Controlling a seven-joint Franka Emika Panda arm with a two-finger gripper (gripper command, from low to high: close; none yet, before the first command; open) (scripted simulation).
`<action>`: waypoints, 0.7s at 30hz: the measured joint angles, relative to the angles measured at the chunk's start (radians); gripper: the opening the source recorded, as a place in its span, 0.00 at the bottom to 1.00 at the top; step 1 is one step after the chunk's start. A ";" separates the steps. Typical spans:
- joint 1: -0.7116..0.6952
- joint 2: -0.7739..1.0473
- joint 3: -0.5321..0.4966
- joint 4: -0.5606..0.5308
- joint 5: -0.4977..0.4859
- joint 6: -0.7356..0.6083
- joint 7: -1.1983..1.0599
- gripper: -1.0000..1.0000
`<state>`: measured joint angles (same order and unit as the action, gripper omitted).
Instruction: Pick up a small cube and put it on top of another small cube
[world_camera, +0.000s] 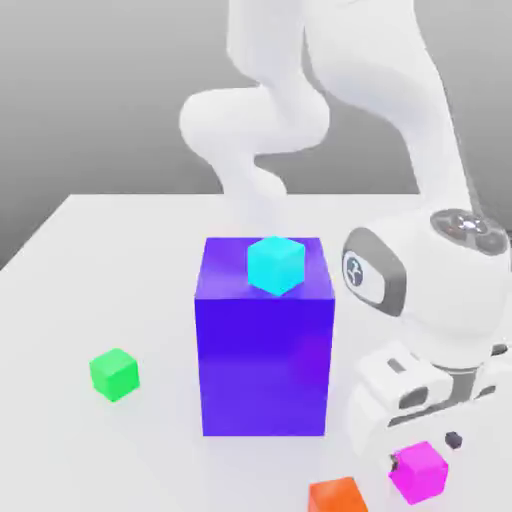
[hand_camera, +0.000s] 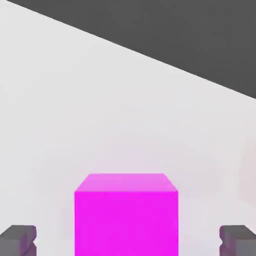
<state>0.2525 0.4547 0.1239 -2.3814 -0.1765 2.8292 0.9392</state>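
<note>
The small magenta cube (world_camera: 418, 471) rests on the white table near the front, at the exterior view's right. My gripper (world_camera: 424, 452) hangs right over it and is open. In the hand view the magenta cube (hand_camera: 126, 215) sits between the two dark fingertips (hand_camera: 19, 239), with a clear gap on each side of it, and the gripper (hand_camera: 128, 241) straddles it without touching. The small orange cube (world_camera: 336, 497) lies just beside the magenta one, toward the exterior view's left, cut off by the picture's lower edge.
A tall blue-violet block (world_camera: 265, 350) stands mid-table with a small cyan cube (world_camera: 275, 265) on top. A small green cube (world_camera: 114, 374) lies at the exterior view's left. The table's edge (hand_camera: 150, 57) runs behind the magenta cube.
</note>
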 joint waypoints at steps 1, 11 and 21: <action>0.000 0.000 0.000 0.000 0.000 0.000 0.000 0.00; -0.033 -0.132 0.046 -0.019 0.044 -0.108 -0.042 0.00; -0.251 -0.274 -0.093 -0.099 0.057 -0.124 -0.243 0.00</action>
<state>0.0011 0.1804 0.0306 -2.4805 -0.1199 2.7052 0.6958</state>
